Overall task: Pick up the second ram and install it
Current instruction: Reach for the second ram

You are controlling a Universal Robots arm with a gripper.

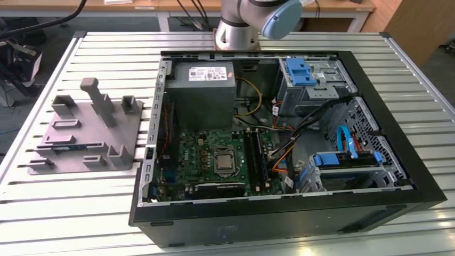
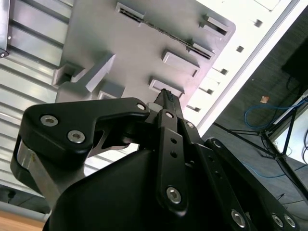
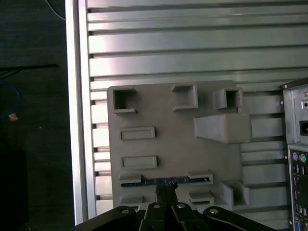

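Note:
The second ram [image 1: 74,145] is a thin blue-green strip standing on edge in the grey fixture [image 1: 85,133], on the slatted table at the exterior view's left. In the first wrist view the ram [image 3: 166,181] sits between two holders of the fixture [image 3: 168,144], and my gripper [image 3: 166,190] hangs above its middle, apart from it. The fingers look shut with nothing between them. In the second wrist view the gripper [image 2: 165,94] points at the fixture [image 2: 130,53], with the ram [image 2: 168,32] as a dark line beyond it.
An open computer case [image 1: 284,205] lies beside the fixture, with the green motherboard [image 1: 206,154], a grey power supply [image 1: 202,90] and blue drive bays [image 1: 306,72] inside. The case's back panel [image 3: 296,144] borders the fixture. The arm's base [image 1: 238,29] stands behind the case.

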